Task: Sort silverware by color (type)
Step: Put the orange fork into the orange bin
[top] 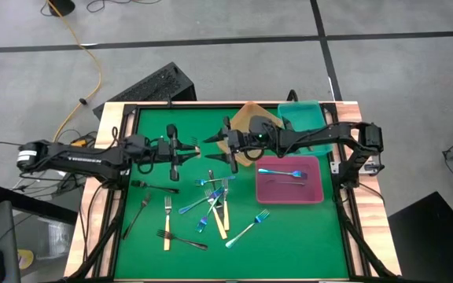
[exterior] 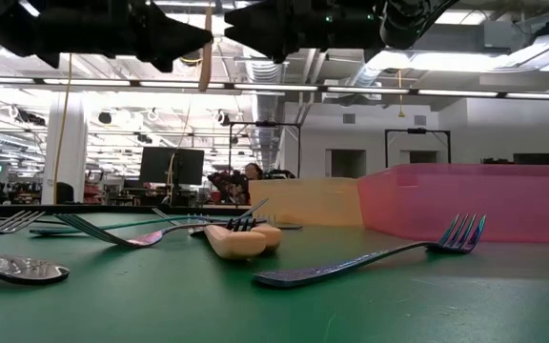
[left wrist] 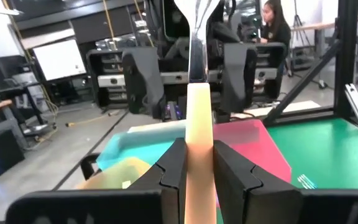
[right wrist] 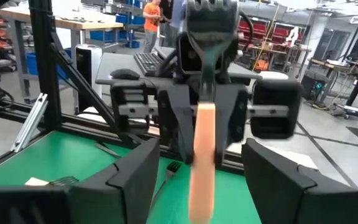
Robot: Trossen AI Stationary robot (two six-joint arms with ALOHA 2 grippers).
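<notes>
Midair, over the back half of the green mat (top: 289, 244): handover point.

- Left gripper (left wrist: 197, 152) is clamped on the cream-handled fork (left wrist: 197, 118), both fingers pressed against the cream handle.
- Right gripper (right wrist: 201, 180) faces it with fingers spread wide. The fork passes between them and touches neither, so it has hold of nothing.
- Rest of the silverware: loose forks (top: 211, 206) scattered on the mat near the front. One blue fork (top: 281, 172) lies in the pink tray (top: 314, 198).

Doing it well, as I judge it:
- Keep the left grip on the fork until the right fingers have closed on it, and keep it centred in whichever fingers take it.
- Lift clear before swinging, so the tines don't catch the other arm.
- The orange tray (top: 250, 116) looks the likely home for cream handles. The teal tray (top: 305, 114) is just beside it, so aim with care.

Views compared:
- High view places both grippers nose to nose and shows all three trays, but the fork there is a sliver and the grip can't be read.
- Wrist views settle the grip: the left shows contact, the right shows gaps on both sides.
- Low view shows dark arm undersides and the held fork's cream handle overhead, plus several forks on the mat.
</notes>
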